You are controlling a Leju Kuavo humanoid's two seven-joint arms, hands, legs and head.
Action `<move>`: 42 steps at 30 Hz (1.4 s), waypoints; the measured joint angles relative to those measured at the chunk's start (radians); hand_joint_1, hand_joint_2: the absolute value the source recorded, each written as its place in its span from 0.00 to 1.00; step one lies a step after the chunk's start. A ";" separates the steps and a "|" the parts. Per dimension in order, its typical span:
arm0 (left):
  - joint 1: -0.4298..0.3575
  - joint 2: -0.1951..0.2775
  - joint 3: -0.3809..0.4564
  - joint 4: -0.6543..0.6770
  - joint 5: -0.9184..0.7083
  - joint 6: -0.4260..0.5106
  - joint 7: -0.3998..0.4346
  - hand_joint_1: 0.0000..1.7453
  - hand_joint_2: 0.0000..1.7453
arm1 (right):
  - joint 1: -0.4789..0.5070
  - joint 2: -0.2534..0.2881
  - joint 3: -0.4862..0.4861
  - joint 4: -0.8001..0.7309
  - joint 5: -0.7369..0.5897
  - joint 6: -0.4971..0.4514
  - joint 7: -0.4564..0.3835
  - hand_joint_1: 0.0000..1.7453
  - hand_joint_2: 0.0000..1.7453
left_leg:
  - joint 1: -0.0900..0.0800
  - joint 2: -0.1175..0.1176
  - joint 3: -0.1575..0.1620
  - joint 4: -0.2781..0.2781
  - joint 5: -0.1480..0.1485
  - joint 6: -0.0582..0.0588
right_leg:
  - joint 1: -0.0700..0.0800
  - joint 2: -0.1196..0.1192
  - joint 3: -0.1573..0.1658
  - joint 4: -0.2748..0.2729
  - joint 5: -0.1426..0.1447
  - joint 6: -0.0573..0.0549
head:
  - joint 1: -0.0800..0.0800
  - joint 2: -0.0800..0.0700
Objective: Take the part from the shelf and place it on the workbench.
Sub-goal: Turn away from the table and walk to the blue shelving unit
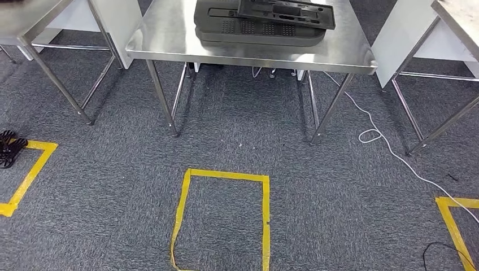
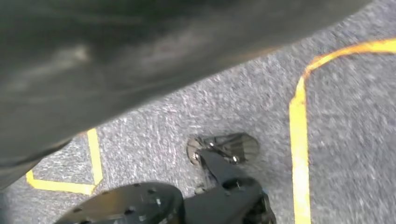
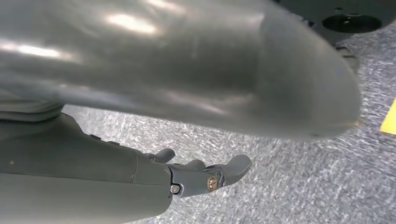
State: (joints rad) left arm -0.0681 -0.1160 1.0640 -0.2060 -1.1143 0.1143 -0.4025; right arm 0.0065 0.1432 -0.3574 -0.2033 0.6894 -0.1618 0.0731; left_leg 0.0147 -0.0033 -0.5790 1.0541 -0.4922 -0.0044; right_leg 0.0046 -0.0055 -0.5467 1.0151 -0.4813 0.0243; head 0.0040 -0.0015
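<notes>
A steel workbench (image 1: 169, 39) stands ahead in the head view. On it lies a stack of dark plastic parts (image 1: 260, 28), and a flat black part (image 1: 285, 12) rests on top of the stack, slightly askew. My right hand (image 3: 205, 175) hangs over the grey carpet with its dark fingers stretched out and nothing in them. In the left wrist view a blurred dark grey bulk of my left hand (image 2: 116, 60) is close to the lens. Its fingers are hidden, so I cannot tell how they lie.
A yellow tape square (image 1: 223, 176) marks the carpet in front of the workbench, with more tape corners at both sides. A white cable (image 1: 370, 134) trails across the floor on the right. Other steel tables (image 1: 25, 25) flank the workbench. A small black object (image 1: 8, 149) sits at the left edge.
</notes>
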 joint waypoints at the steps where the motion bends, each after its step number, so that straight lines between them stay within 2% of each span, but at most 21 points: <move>1: 0.001 0.000 0.000 0.000 0.000 0.000 0.000 0.00 0.00 | -0.001 0.000 0.002 0.001 0.001 0.000 0.000 0.00 0.00 | 0.000 -0.001 -0.002 -0.002 0.003 0.006 | -0.002 0.000 -0.005 0.005 -0.003 0.003 | 0.001 0.000; 3: 0.001 0.000 0.000 0.000 0.000 0.000 0.000 0.00 0.00 | -0.001 0.000 0.004 0.002 0.002 -0.001 0.001 0.00 0.00 | 0.001 -0.002 -0.007 -0.004 0.010 0.018 | -0.006 0.001 -0.031 0.054 -0.032 0.005 | 0.003 0.000; 7: 0.000 0.000 0.000 0.000 0.000 0.000 -0.001 0.00 0.00 | -0.002 0.002 0.012 0.004 0.014 -0.002 0.006 0.00 0.00 | -0.001 -0.004 -0.023 -0.004 0.018 0.032 | -0.008 0.001 -0.134 0.276 -0.126 0.004 | 0.005 0.000; 8: 0.000 0.000 0.000 0.000 0.000 0.000 -0.002 0.00 0.00 | -0.002 0.001 0.015 0.005 0.017 -0.002 0.008 0.00 0.00 | -0.002 -0.006 -0.026 -0.004 0.019 0.033 | -0.008 0.001 -0.136 0.283 -0.125 0.009 | 0.005 0.000; 10: 0.000 0.000 0.000 0.000 0.000 0.000 -0.002 0.00 0.00 | -0.002 0.001 0.019 0.006 0.022 -0.003 0.011 0.00 0.00 | -0.001 -0.013 -0.028 -0.004 0.023 0.032 | -0.009 0.004 -0.078 0.183 -0.085 0.022 | 0.005 0.000; 12: 0.000 -0.002 0.000 0.000 0.000 0.000 -0.002 0.00 0.00 | -0.003 0.000 0.020 0.006 0.023 -0.004 0.012 0.00 0.50 | -0.003 -0.021 -0.029 -0.004 0.028 0.026 | -0.008 0.015 -0.003 0.043 -0.042 0.024 | 0.005 0.000; 14: -0.001 -0.003 0.000 0.000 0.000 0.000 -0.003 0.00 0.00 | -0.005 0.000 0.021 0.007 0.028 -0.006 0.012 0.00 1.00 | -0.004 -0.025 -0.031 -0.005 0.033 0.017 | -0.003 0.020 0.021 -0.008 -0.028 0.015 | 0.004 0.000; 16: -0.001 -0.003 0.000 0.000 0.000 0.000 -0.003 0.00 0.00 | -0.005 -0.002 0.025 0.007 0.039 -0.008 0.012 0.00 1.00 | -0.003 -0.029 -0.032 -0.007 0.037 0.006 | -0.002 0.012 0.023 -0.010 -0.021 0.001 | 0.004 0.000; 18: 0.000 -0.003 0.001 0.000 -0.001 0.000 -0.003 0.00 0.00 | -0.005 -0.003 0.033 0.007 0.051 -0.010 0.012 0.00 1.00 | -0.002 -0.024 -0.043 0.018 0.016 -0.002 | -0.006 0.002 0.028 -0.018 -0.012 -0.015 | 0.002 0.000; 21: 0.000 -0.004 0.001 0.000 -0.003 0.000 -0.003 0.00 0.00 | -0.004 -0.004 0.044 0.008 0.060 -0.010 0.012 0.00 1.00 | -0.003 -0.012 -0.109 0.180 -0.080 -0.008 | -0.006 -0.016 0.029 -0.020 -0.007 -0.026 | -0.004 0.000; 23: 0.001 -0.004 0.001 0.000 -0.005 0.000 -0.003 0.00 0.00 | -0.004 -0.004 0.046 0.009 0.062 -0.010 0.012 0.00 1.00 | -0.003 -0.009 -0.139 0.258 -0.102 -0.010 | -0.004 -0.030 0.029 -0.020 -0.007 -0.027 | -0.004 0.000; 24: 0.001 -0.004 0.001 0.000 -0.005 0.000 -0.003 0.00 0.00 | -0.004 -0.005 0.048 0.010 0.062 -0.010 0.012 0.00 1.00 | -0.003 -0.005 -0.129 0.245 -0.086 -0.011 | -0.004 -0.036 0.030 -0.019 -0.008 -0.027 | -0.005 0.000; 26: 0.001 -0.004 0.001 0.000 -0.005 0.000 -0.004 0.00 0.00 | -0.005 -0.006 0.053 0.010 0.066 -0.010 0.012 0.00 1.00 | -0.003 0.016 -0.066 0.131 -0.025 -0.009 | -0.004 -0.048 0.034 -0.018 -0.011 -0.025 | -0.005 0.000; 28: -0.002 -0.004 0.001 0.000 -0.006 0.000 -0.006 0.00 0.00 | -0.005 -0.006 0.058 0.010 0.071 -0.009 0.013 0.00 1.00 | -0.008 0.047 -0.012 0.023 0.009 -0.005 | 0.003 -0.060 0.035 -0.013 -0.018 -0.017 | -0.006 0.000; 29: -0.003 -0.004 0.001 0.000 -0.006 0.000 -0.006 0.00 0.00 | -0.005 -0.006 0.060 0.010 0.073 -0.009 0.014 0.00 1.00 | -0.011 0.054 -0.003 0.001 0.011 -0.001 | 0.008 -0.067 0.034 -0.011 -0.020 -0.013 | -0.007 0.000; 31: -0.005 -0.004 0.002 0.000 -0.006 0.000 -0.007 0.00 0.00 | -0.005 -0.007 0.062 0.010 0.076 -0.009 0.015 0.00 1.00 | -0.014 0.040 -0.008 -0.006 0.013 0.010 | 0.010 -0.085 0.032 -0.010 -0.021 -0.009 | -0.006 0.000; 33: -0.003 -0.004 0.002 0.000 -0.006 0.000 -0.008 0.00 0.00 | -0.007 -0.008 0.063 0.010 0.076 -0.009 0.015 0.00 1.00 | -0.011 0.021 -0.012 -0.009 0.018 0.021 | 0.006 -0.071 0.022 0.009 -0.035 -0.003 | -0.004 0.000; 36: -0.005 -0.003 0.002 0.000 -0.006 0.000 -0.008 0.00 0.00 | -0.010 -0.008 0.063 0.010 0.076 -0.006 0.014 0.00 1.00 | -0.008 -0.005 -0.023 -0.010 0.028 0.035 | -0.003 -0.014 -0.053 0.170 -0.113 -0.005 | 0.002 0.000; 38: -0.005 -0.003 0.002 0.000 -0.006 0.000 -0.008 0.00 0.00 | -0.016 -0.008 0.063 0.010 0.076 -0.003 0.014 0.00 1.00 | -0.008 -0.024 -0.029 -0.010 0.032 0.040 | -0.004 -0.004 -0.099 0.275 -0.147 -0.002 | 0.002 0.000; 40: -0.005 -0.004 0.002 0.000 -0.006 0.000 -0.008 0.00 0.00 | -0.021 -0.008 0.064 0.011 0.076 -0.001 0.014 0.00 1.00 | -0.009 -0.049 -0.031 -0.010 0.036 0.040 | -0.006 0.001 -0.077 0.240 -0.122 0.011 | 0.002 0.000; 42: -0.005 -0.004 0.002 0.000 -0.006 0.000 -0.008 0.00 0.00 | -0.021 -0.008 0.064 0.011 0.076 0.000 0.014 0.00 1.00 | -0.008 -0.076 -0.032 -0.009 0.042 0.035 | -0.007 0.030 -0.006 0.097 -0.068 0.020 | 0.002 0.000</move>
State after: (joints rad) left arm -0.0727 -0.1201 1.0658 -0.2064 -1.1208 0.1140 -0.4105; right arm -0.0142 0.1355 -0.2933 -0.1925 0.7658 -0.1621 0.0874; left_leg 0.0065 -0.0790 -0.6113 1.0447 -0.4501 0.0309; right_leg -0.0025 0.0249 -0.5528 1.1124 -0.5493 0.0439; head 0.0061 -0.0015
